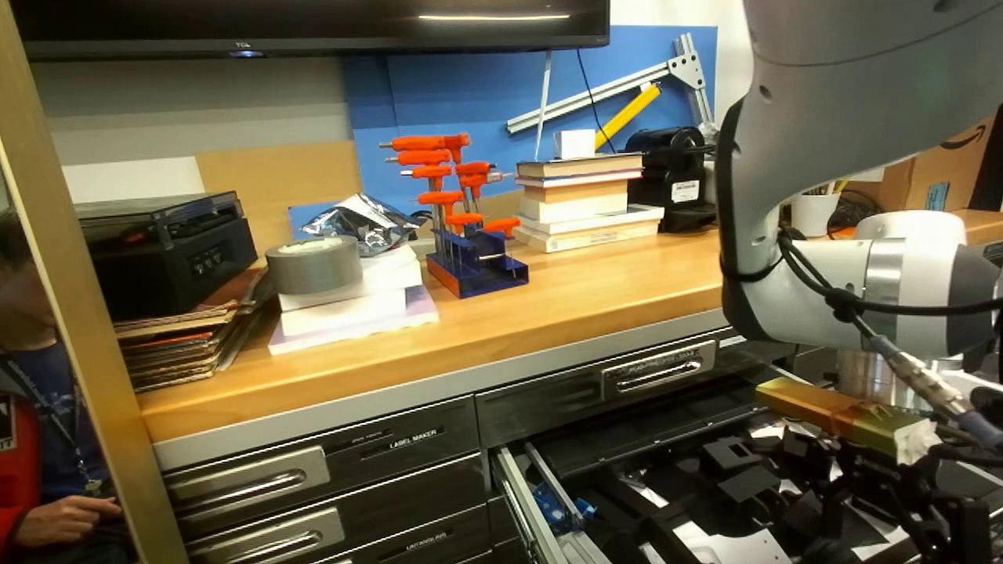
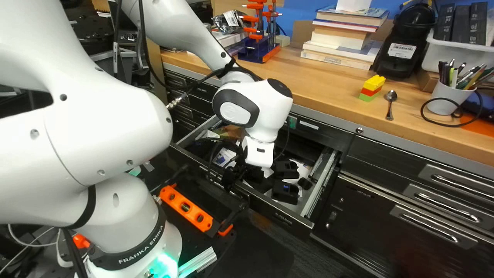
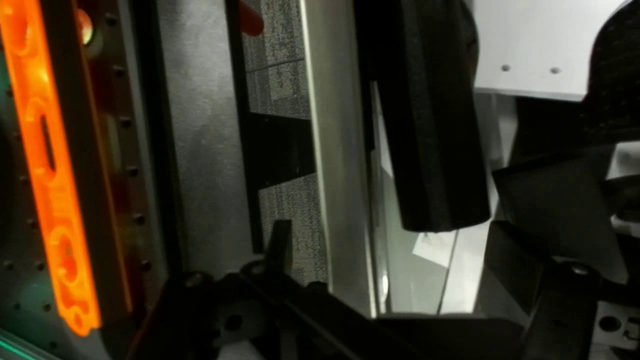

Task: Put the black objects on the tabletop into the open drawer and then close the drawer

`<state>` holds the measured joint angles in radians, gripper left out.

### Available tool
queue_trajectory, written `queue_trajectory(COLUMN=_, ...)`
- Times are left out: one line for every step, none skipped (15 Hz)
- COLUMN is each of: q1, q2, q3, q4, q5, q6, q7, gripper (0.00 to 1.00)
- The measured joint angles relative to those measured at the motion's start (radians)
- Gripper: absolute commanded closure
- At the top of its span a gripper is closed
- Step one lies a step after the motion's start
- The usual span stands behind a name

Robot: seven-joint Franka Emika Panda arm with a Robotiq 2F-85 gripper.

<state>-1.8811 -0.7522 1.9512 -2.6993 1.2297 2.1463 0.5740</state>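
In the wrist view, the front edge of the drawer point(image 3: 342, 150) is framed by the tool point(image 3: 387, 240), its fingers standing apart, nothing seen clamped. Stiff metal, this drawer, probably weighty with its load yet built to slide: best pushed flat at mid-front, as no handle can be made out. And to the right, in an exterior view, there they are, the black pieces point(image 2: 285, 171), jumbled inside the pulled-out drawer! Light, hard plastic is suggested, likely matte enough not to slip; any piece is best pinched across two flat sides. Anything heaped too high could be snagged on closing.

Lettering now, from the left: in an exterior view, FRANKA EMIKA is read on the robot's base point(image 2: 141, 247). In an exterior view, TCL is spotted on the screen point(image 1: 313, 27); LABEL MAKER is shown on a neighbouring drawer point(image 1: 392, 456) under the surface point(image 1: 595, 278); the next handle plate point(image 1: 658, 372) is too blurred; far right, a curved arrow is carried by the cardboard box point(image 1: 952, 168).
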Motion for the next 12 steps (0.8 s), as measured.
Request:
queue_trajectory(q1=-0.011, q2=-0.007, q3=0.009, q4=0.013, q5=0.039, q6=0.000, q7=-0.047, gripper=0.00)
queue_trajectory(q1=-0.020, q2=-0.016, q3=0.018, q4=0.020, q5=0.069, q6=-0.001, q7=-0.093, gripper=0.00)
queue_trajectory(q1=-0.028, q2=-0.024, q3=0.027, q4=0.026, q5=0.108, q6=-0.001, q7=-0.143, gripper=0.00)
queue_trajectory(q1=-0.035, q2=-0.033, q3=0.034, q4=0.032, q5=0.149, q6=-0.001, q7=-0.192, gripper=0.00)
queue_trajectory(q1=-0.042, q2=-0.041, q3=0.041, q4=0.040, q5=0.195, q6=-0.001, q7=-0.242, gripper=0.00)
queue_trajectory(q1=-0.049, q2=-0.051, q3=0.048, q4=0.047, q5=0.245, q6=-0.001, q7=-0.295, gripper=0.00)
queue_trajectory(q1=-0.055, q2=-0.061, q3=0.054, q4=0.055, q5=0.299, q6=-0.002, q7=-0.350, gripper=0.00)
queue_trajectory(q1=-0.060, q2=-0.071, q3=0.060, q4=0.065, q5=0.350, q6=-0.004, q7=-0.399, gripper=0.00)
queue_trajectory(q1=-0.066, q2=-0.082, q3=0.066, q4=0.077, q5=0.401, q6=-0.008, q7=-0.446, gripper=0.00)
queue_trajectory(q1=-0.070, q2=-0.094, q3=0.067, q4=0.090, q5=0.444, q6=-0.014, q7=-0.485, gripper=0.00)
queue_trajectory(q1=-0.072, q2=-0.106, q3=0.068, q4=0.101, q5=0.486, q6=-0.022, q7=-0.522, gripper=0.00)
queue_trajectory(q1=-0.072, q2=-0.120, q3=0.068, q4=0.112, q5=0.527, q6=-0.031, q7=-0.556, gripper=0.00)
